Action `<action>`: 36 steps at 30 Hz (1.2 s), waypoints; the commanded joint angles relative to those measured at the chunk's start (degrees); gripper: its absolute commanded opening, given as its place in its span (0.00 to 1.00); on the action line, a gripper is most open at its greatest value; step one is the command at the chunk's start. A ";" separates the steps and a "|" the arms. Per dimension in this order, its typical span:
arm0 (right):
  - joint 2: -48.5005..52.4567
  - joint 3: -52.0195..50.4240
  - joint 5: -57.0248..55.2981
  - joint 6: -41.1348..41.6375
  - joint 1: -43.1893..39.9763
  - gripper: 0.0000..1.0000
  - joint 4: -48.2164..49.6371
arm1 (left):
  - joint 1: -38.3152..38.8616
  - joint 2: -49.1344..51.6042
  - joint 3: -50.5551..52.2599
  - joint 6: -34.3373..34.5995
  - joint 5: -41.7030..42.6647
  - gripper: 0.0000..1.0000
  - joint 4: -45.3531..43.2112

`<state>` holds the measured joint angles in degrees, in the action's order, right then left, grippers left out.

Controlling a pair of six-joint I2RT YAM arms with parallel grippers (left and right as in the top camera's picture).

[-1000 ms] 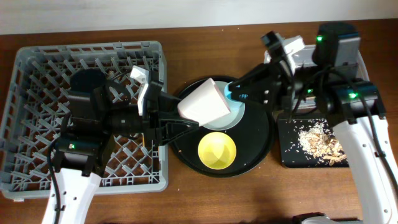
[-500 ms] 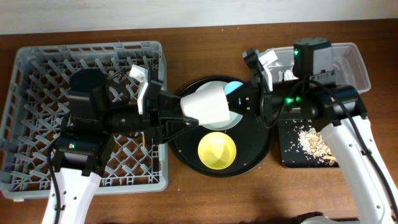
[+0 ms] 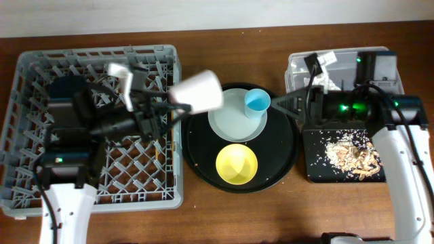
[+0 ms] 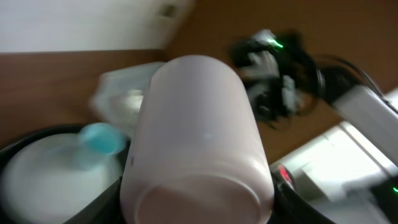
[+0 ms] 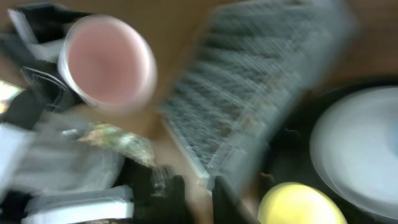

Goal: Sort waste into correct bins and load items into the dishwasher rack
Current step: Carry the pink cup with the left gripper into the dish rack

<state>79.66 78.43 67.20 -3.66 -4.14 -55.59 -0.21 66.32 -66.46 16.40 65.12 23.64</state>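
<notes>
Hazards during transfer of the pink cup. The left gripper clamps the cup across its round wall. The cup lies on its side in the air over the seam between the rack and the round tray, with its mouth turned toward the right arm. The hold on a smooth curved wall is probably the weak point: a brisk swing toward the rack could let the cup twist or slide free and drop onto the table or the tray rim. Carried in low, it may strike the rack's near wall or a peg; let go sideways, it would likely lie across the pegs rather than seat mouth down. The right gripper points at the blue cup, which stands at the edge of the plate. Its jaws are slightly parted, and a poorly aimed approach could topple that cup.
</notes>
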 commanded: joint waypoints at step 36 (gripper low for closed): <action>-0.44 -3.02 -39.01 -0.50 -3.39 0.99 -8.52 | -5.22 26.43 -9.09 -5.38 -55.95 0.74 10.43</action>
<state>79.66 75.88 28.49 -3.86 -7.38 -64.12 -5.17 93.86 -72.99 11.53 9.54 34.33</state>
